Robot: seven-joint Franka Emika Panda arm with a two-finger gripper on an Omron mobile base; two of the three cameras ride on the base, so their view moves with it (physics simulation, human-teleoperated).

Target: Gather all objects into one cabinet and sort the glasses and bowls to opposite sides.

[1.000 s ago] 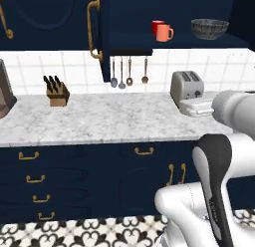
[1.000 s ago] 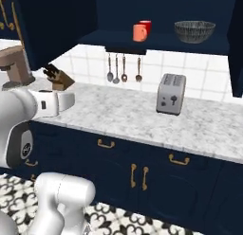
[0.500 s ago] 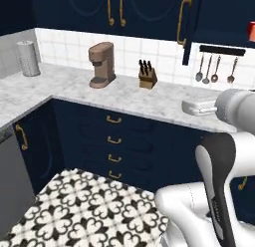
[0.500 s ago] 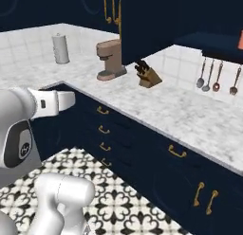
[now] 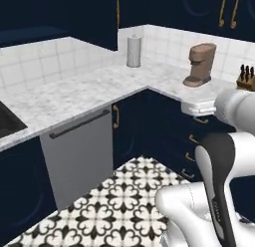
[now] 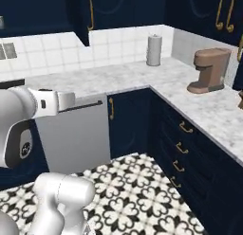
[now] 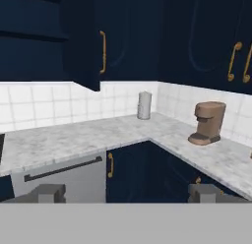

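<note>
Corner of the kitchen, pincer [image 7: 126,193] carried high and level, tips standing wide apart with nothing between them.

Relation that matters: no mug or bowl lies anywhere ahead of the pincer here, so where the task's things are cannot be told from this spot. Ahead of the tips are the marble corner surface [image 7: 88,135] with a pale cylinder and a coffee machine, the dishwasher and navy fronts. My judgement: the base must bring a mug or the bowl into line before any reach makes sense. Only one arm, so nearness is no question.

Left to right, hand view:
- Far left, a navy wall cabinet [image 7: 29,36] with what looks like an open door [image 7: 83,41] swung outward, edge-on, bearing a long curved brass handle [image 7: 103,52]. Inside is dark; contents cannot be told.
- Below it, a flat grey dishwasher front [image 7: 59,181] with a dark bar pull, matte.
- In the far corner, an upright pale cylinder, likely a paper towel roll [image 7: 144,105], smooth, standing on the surface.
- Right, a brown coffee machine [image 7: 207,122], blocky, matte, overhanging head on a flat foot.
- Far right, closed navy upper doors with paired brass handles [image 7: 238,61].

Left base view: knife block [image 5: 245,77] at the far right; patterned black-and-white floor [image 5: 124,201] below.
</note>
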